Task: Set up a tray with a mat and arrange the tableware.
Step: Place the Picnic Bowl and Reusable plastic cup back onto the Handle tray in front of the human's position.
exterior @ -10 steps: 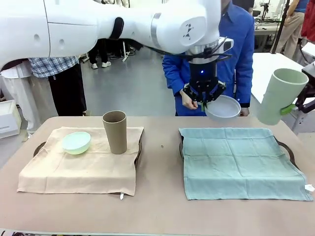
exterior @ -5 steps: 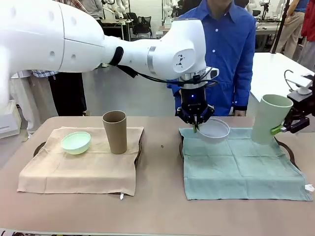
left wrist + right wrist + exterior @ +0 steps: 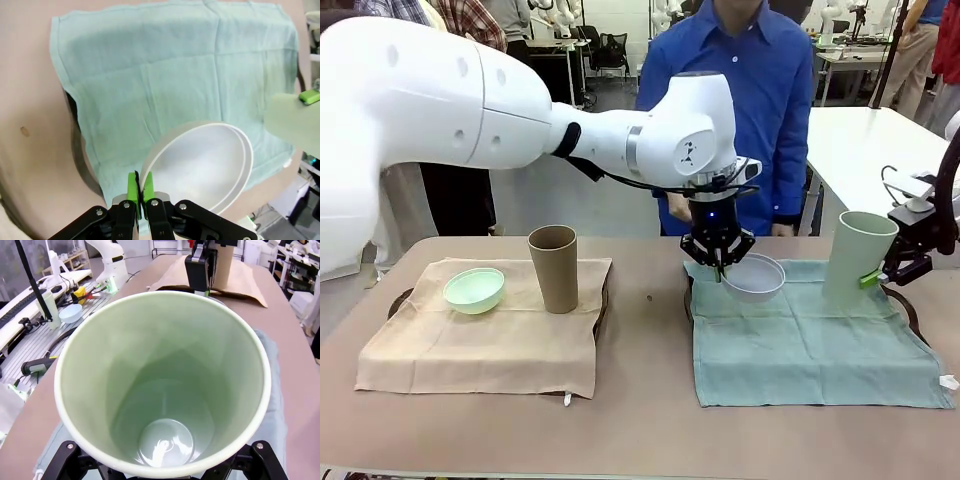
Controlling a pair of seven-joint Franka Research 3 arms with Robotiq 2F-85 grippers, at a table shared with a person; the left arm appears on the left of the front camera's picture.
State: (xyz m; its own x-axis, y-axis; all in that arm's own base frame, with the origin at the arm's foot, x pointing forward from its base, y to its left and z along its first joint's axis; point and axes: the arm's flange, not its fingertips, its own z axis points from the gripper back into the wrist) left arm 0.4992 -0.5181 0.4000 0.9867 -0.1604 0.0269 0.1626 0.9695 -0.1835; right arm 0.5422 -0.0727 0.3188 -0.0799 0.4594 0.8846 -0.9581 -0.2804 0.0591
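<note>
Now the left fingers point(image 3: 721, 262) pinch the rim of the plain matte white bowl point(image 3: 754, 277) low over the teal cloth mat point(image 3: 800, 340), while the right fingers point(image 3: 890, 270) clasp the tall pale-green cup point(image 3: 856, 255) at the mat's far right corner.

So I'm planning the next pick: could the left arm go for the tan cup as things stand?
Probably not yet: the left gripper is shut on the white bowl, away from the tan cup.

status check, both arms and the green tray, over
Left gripper shut on white bowl rim, low over green cloth. Right gripper holding pale-green cup upright at cloth's far right. Nothing in the way.
</note>
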